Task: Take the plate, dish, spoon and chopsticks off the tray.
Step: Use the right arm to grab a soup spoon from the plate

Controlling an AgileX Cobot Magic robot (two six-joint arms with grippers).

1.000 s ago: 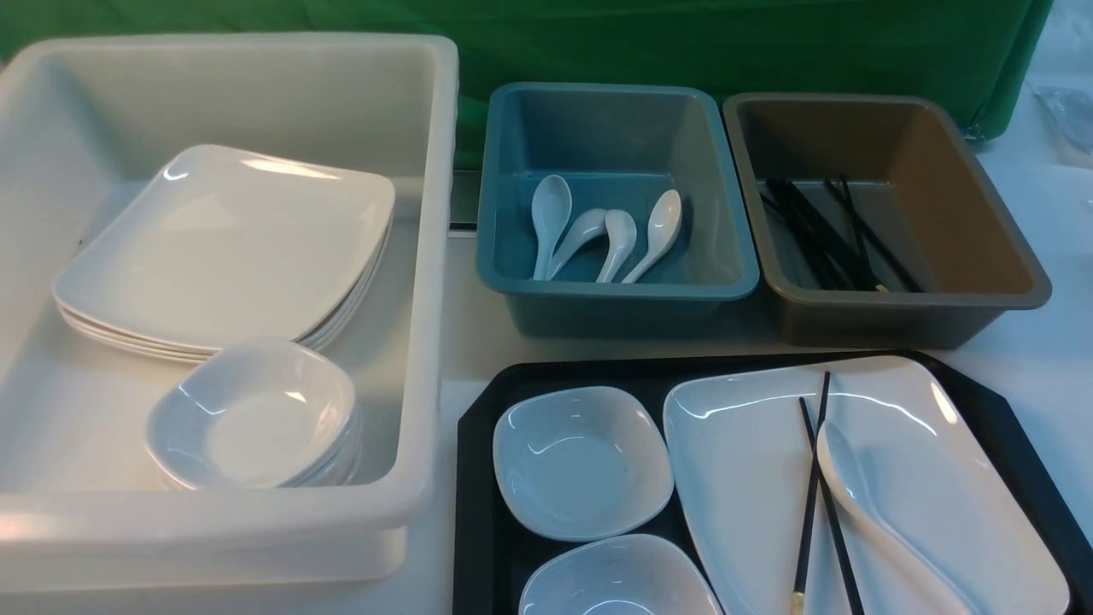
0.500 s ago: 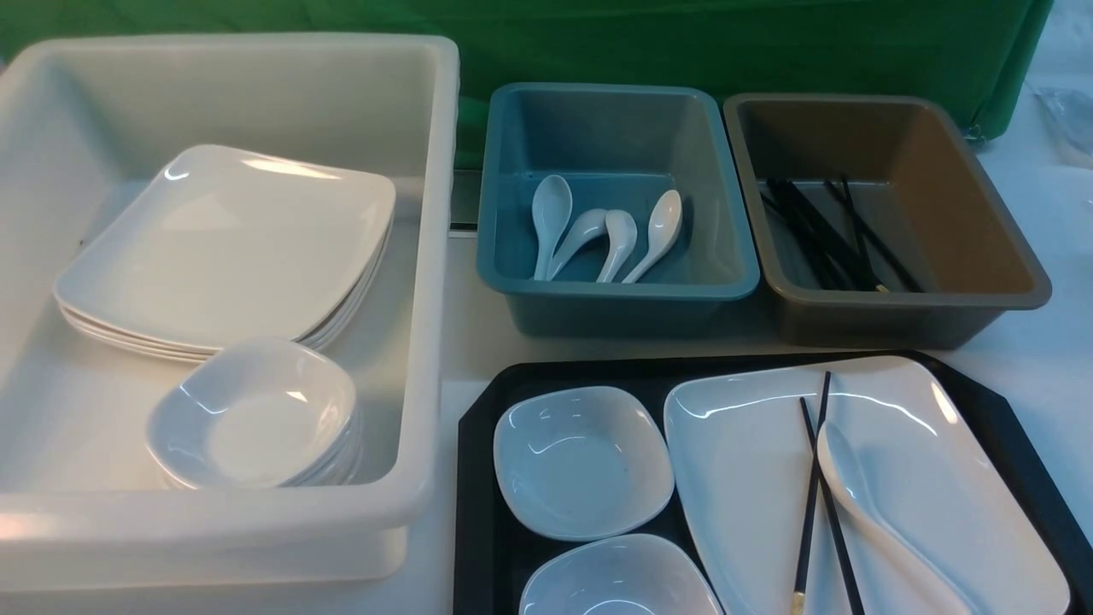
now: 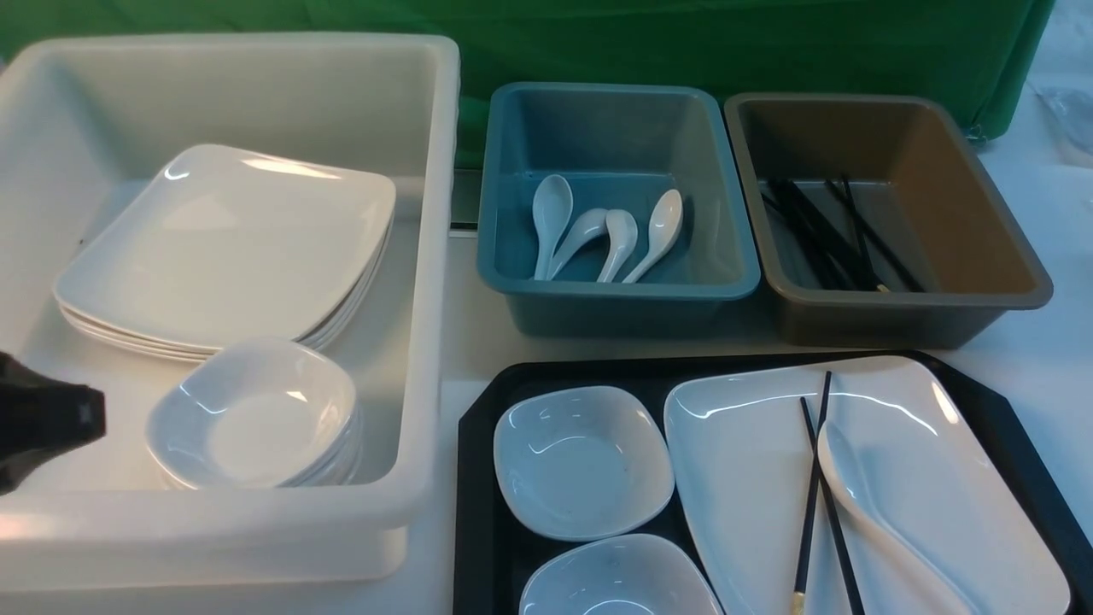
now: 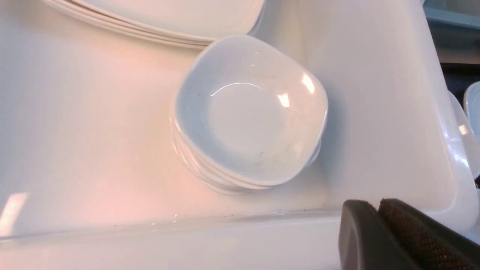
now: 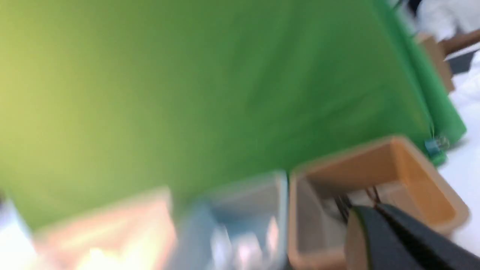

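Observation:
The black tray lies at the front right. On it are two small white dishes and the large white plate. The chopsticks and the white spoon lie on the plate. My left gripper enters at the far left edge over the white tub; in the left wrist view it is shut and empty above the tub's near rim, beside a stack of small dishes. My right gripper is shut and empty in the blurred right wrist view; it is out of the front view.
A large white tub at the left holds a stack of plates and a stack of small dishes. A blue tub holds several spoons. A brown tub holds several chopsticks. A green cloth hangs behind.
My left gripper has come into the front view at the far left edge. Nothing on the tray has moved.

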